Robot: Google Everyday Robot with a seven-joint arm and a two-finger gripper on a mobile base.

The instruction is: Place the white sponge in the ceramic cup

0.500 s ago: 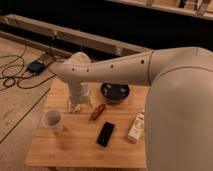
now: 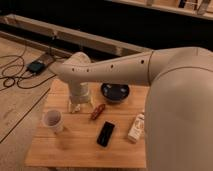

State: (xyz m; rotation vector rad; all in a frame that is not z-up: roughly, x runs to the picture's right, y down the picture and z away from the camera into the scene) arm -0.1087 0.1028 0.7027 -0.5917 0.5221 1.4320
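The ceramic cup (image 2: 52, 120) is small, pale and round with a darker inside. It stands upright near the left edge of the wooden table (image 2: 75, 150). My gripper (image 2: 79, 104) points down onto the table just right of and behind the cup. A pale cream patch (image 2: 73, 107) shows at its lower end. This looks like the white sponge, mostly hidden by the gripper. My big white arm (image 2: 125, 70) reaches in from the right across the table's far side.
A dark blue bowl (image 2: 115, 92) sits behind the gripper to the right. A small reddish-brown item (image 2: 97, 111), a flat black object (image 2: 105, 133) and a white labelled bottle (image 2: 136, 127) stand mid-table. Cables and a dark device (image 2: 36, 66) lie on the floor at the left.
No clear change. The arm and gripper stay over the same spot beside the cup, and the table's objects have not moved.
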